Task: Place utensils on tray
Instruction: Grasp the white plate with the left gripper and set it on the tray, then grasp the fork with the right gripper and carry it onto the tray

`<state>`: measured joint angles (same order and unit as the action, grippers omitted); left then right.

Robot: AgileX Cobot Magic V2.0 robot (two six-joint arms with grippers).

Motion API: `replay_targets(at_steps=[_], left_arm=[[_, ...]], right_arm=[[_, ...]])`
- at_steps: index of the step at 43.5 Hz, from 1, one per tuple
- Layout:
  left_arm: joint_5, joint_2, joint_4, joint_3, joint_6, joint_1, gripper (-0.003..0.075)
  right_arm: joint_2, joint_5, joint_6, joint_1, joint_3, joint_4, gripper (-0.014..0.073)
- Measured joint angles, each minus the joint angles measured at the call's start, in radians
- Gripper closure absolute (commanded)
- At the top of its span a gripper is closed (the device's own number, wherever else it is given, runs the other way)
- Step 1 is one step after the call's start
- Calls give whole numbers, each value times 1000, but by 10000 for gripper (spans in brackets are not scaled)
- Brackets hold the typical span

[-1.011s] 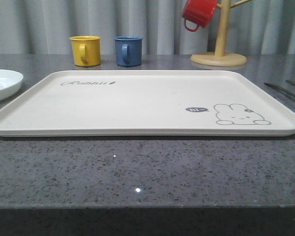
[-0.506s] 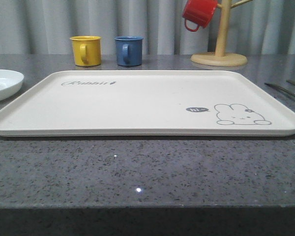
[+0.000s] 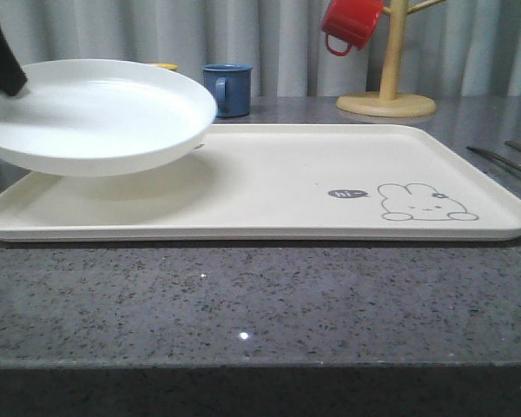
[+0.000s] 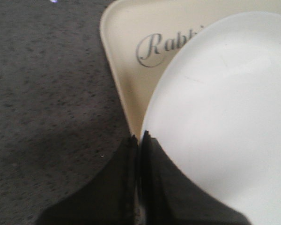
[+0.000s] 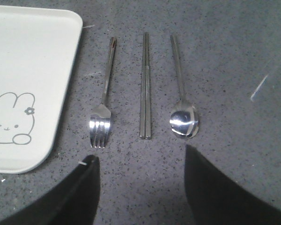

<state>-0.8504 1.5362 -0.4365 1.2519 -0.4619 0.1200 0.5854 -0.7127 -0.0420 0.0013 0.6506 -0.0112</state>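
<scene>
Utensils lie beside tray; left gripper carries white plate

Utensils (image 5: 143, 93) rest in a row on the grey speckled counter (image 5: 215, 56), off the tray (image 5: 28, 70), none touching it.

Left gripper (image 4: 139, 154): jaws pinched together on the rim of the white plate (image 4: 225, 117), dark fingers (image 4: 117, 187) meeting at the plate's edge. Plate held clear above the tray's corner nearest the "Rabbit" script (image 4: 166, 44). In the front view the plate (image 3: 95, 113) hangs slightly tilted over that end of the tray (image 3: 286, 187), casting a shadow on it.

Right gripper (image 5: 140, 187): jaws spread wide, nothing between them, two dark fingers (image 5: 79, 192) apart above the counter. Just beyond the fingers, outward from the tray: fork (image 5: 103, 101) nearest the tray's rim, tines toward the gripper; chopsticks (image 5: 145, 86) next, paired flat and touching each other; spoon (image 5: 181, 101) farthest from the tray, bowl toward the gripper. All three lie roughly parallel to the tray's short edge, near the rabbit drawing (image 5: 11, 117).

Behind the tray: blue mug (image 3: 227, 89) on the counter, red mug (image 3: 351, 23) hanging on a wooden mug tree (image 3: 389, 65).
</scene>
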Motion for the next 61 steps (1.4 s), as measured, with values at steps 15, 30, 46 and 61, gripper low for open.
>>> replay_targets(at_steps=[15,30,46,61], left_arm=[[58,159,-98,0,-2,75,500],[-40,-32,14,58,-2,122,434],[-44,-541,483,-318,377,543,435],[-40,-559,483,-328,380,544,435]], right_arm=[[0,0,0,0,0,0,160],[0,0,0,0,0,0,160],[0,6,0,0,0,0,160],[190,-127,12,44,128,26,160]])
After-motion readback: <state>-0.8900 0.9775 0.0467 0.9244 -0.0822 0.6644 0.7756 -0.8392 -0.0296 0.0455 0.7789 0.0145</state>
